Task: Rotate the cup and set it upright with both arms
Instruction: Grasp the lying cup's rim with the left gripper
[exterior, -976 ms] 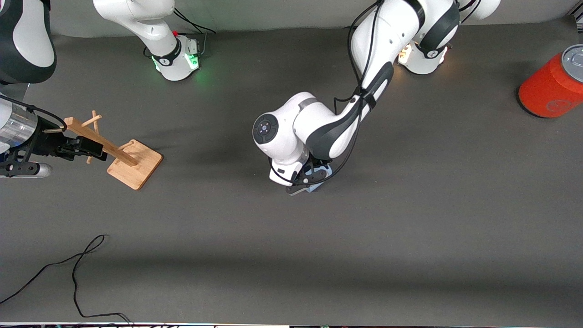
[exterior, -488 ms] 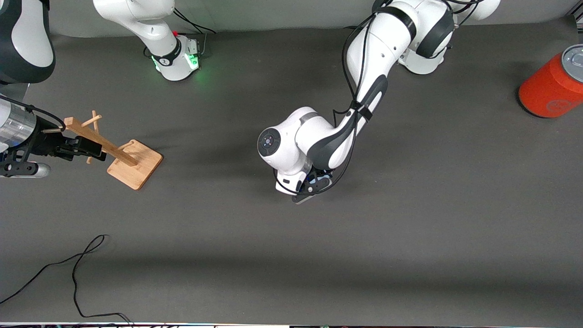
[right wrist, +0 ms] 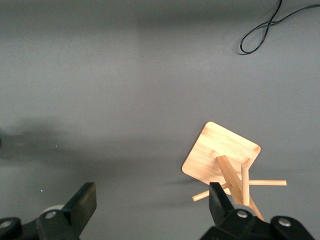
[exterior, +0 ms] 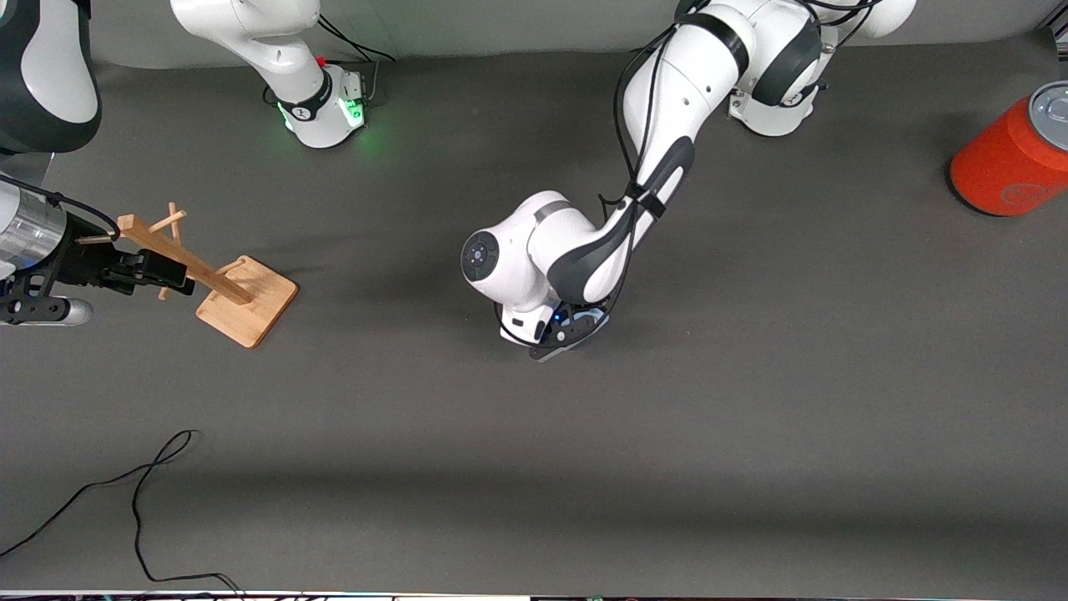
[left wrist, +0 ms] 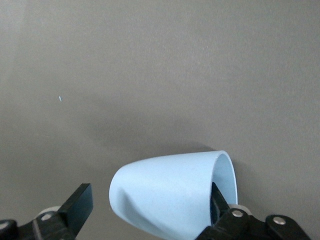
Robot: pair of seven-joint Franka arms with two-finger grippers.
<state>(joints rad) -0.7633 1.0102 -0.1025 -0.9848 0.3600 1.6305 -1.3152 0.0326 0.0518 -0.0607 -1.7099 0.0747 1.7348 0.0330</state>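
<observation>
The pale-blue cup lies on its side between the fingers of my left gripper. One finger sits at the cup's open rim. The other finger stands apart from the cup's closed end, with a gap between them. The gripper is open. In the front view the left gripper is low over the middle of the table, and its hand hides most of the cup. My right gripper is open and empty beside the wooden peg rack; the right arm waits.
A wooden peg rack stands at the right arm's end of the table, and also shows in the right wrist view. An orange-red can stands at the left arm's end. A black cable lies near the front edge.
The left hand has shifted slightly over the cup and now hides more of it in the front view. The right arm has not moved.
</observation>
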